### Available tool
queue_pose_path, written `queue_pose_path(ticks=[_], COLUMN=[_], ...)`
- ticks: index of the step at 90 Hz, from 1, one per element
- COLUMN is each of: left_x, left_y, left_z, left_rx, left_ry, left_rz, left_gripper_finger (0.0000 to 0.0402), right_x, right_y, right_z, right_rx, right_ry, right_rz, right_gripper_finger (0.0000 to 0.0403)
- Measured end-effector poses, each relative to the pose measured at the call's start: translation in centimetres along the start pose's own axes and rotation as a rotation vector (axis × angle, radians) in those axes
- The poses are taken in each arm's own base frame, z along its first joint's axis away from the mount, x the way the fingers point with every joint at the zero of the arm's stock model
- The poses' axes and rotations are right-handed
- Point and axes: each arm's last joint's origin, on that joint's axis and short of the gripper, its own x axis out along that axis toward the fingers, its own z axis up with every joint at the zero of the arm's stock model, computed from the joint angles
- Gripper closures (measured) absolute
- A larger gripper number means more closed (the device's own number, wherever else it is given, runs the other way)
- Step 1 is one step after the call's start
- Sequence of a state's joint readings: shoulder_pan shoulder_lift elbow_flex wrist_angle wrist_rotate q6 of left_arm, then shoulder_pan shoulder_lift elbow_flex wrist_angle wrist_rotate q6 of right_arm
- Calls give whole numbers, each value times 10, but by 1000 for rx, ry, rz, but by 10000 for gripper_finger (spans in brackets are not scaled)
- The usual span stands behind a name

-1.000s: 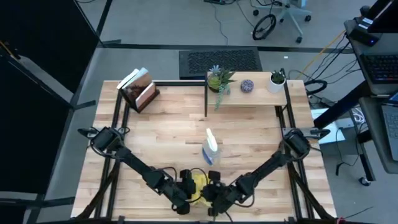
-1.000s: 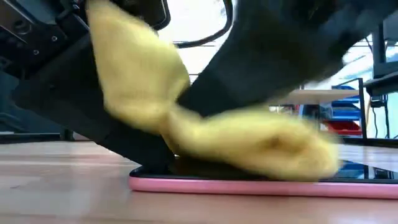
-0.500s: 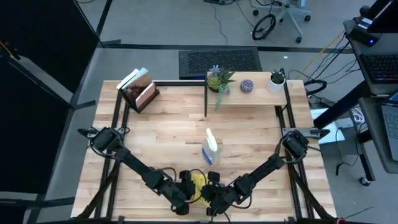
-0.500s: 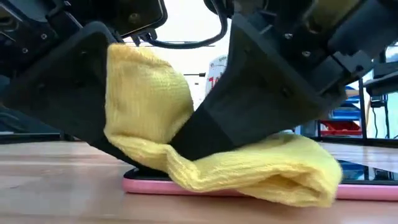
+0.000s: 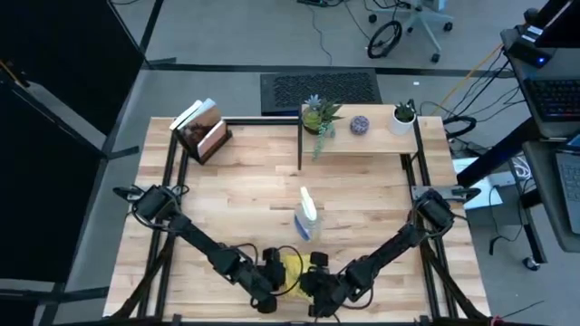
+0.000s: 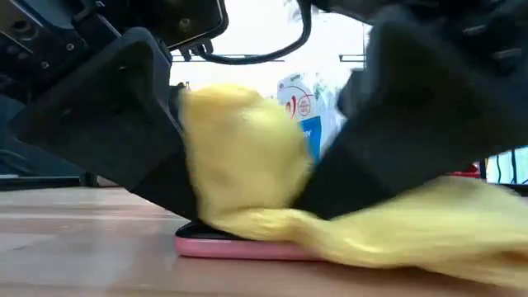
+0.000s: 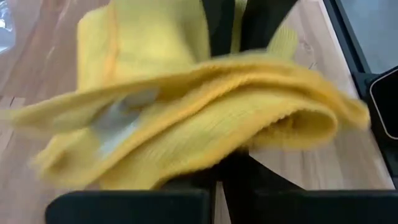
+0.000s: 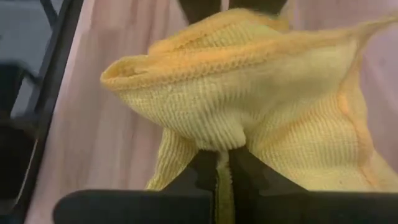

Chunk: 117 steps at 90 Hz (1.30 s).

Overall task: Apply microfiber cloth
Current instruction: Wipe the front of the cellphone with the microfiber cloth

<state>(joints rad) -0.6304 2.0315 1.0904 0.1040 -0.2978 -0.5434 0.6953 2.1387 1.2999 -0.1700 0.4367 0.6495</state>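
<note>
Microfiber cloth [image 6: 247, 165] pinched between left gripper [image 5: 272, 274] and right gripper [image 5: 313, 276], both clamped on it, draped over pink-edged phone [image 6: 239, 246] beneath them. Low view alone shows the phone; spray bottle [image 5: 307, 215] sits just beyond grippers.

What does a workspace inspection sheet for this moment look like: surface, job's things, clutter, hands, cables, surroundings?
Surface: wooden table, bare across its middle.
Job's things: microfiber cloth bunched over a pink-edged phone at the near edge.
Clutter: spray bottle mid-table; books, potted plant, small purple item and white pot along the far edge.
Hands: left hand and right hand both shut on the cloth, close together.
Cables: loose cables on the floor beyond the table, and beside its right edge.
Surroundings: black floor mat, office chair, desk with keyboard; no person seen.
</note>
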Motion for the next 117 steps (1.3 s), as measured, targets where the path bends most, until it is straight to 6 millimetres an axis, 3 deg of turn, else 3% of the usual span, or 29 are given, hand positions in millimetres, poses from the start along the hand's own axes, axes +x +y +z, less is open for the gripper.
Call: queue_pose_path(ticks=[39, 50, 63, 85, 104, 117], left_x=[-1, -1, -1, -1, -1, -1], left_y=[-1, -1, -1, -1, -1, -1], left_z=[-2, -2, -2, -2, -2, -2], left_rx=[6, 7, 6, 6, 7, 6], left_ry=[5, 6, 6, 7, 7, 8], left_rz=[3, 3, 0, -1, -2, -5], left_gripper_finger=[396, 396, 396, 396, 396, 396], right_x=[-64, -81, -94, -70, -26, -19], right_y=[-5, -8, -15, -19, -25, -28], right_z=[-33, -33, -13, 25, 27, 16], right_rx=[-64, -38, 2, 23, 27, 51], right_ry=[322, 380, 244, -68, 0, 122], right_rz=[-164, -172, -195, -194, -81, -65], right_gripper_finger=[402, 402, 402, 402, 402, 402])
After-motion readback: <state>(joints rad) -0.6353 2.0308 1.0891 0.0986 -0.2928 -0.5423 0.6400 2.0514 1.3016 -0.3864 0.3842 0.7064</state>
